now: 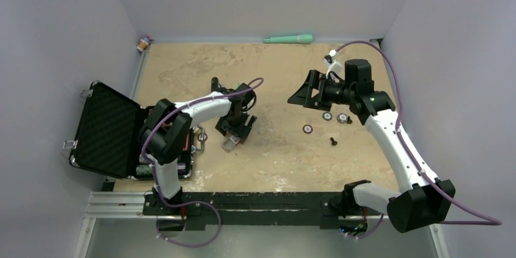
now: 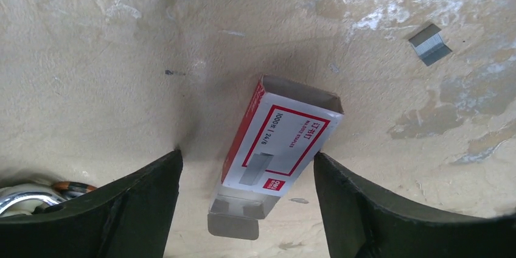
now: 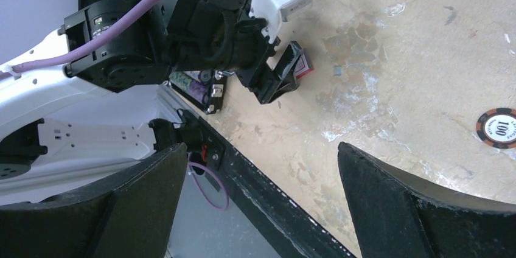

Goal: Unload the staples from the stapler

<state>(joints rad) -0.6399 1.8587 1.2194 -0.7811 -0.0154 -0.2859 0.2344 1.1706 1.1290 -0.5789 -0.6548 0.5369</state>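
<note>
My left gripper (image 2: 246, 153) is open and hangs just above a small white staple box with a red label (image 2: 280, 142), one finger on each side, not touching it. The box lies flat with its end flaps open and also shows in the top view (image 1: 231, 143). A short silvery strip of staples (image 2: 429, 44) lies loose on the table beyond the box, and shows as a grey speck in the right wrist view (image 3: 336, 70). A slim black object (image 1: 215, 84) behind the left wrist may be the stapler; I cannot tell. My right gripper (image 1: 299, 95) is open, empty, and raised above the table.
An open black foam-lined case (image 1: 109, 130) sits at the left edge. Three poker chips (image 1: 327, 116) and a small black part (image 1: 333, 141) lie under the right arm. A pale green oblong case (image 1: 288, 39) lies at the back wall. A small item (image 1: 143, 44) sits in the back left corner.
</note>
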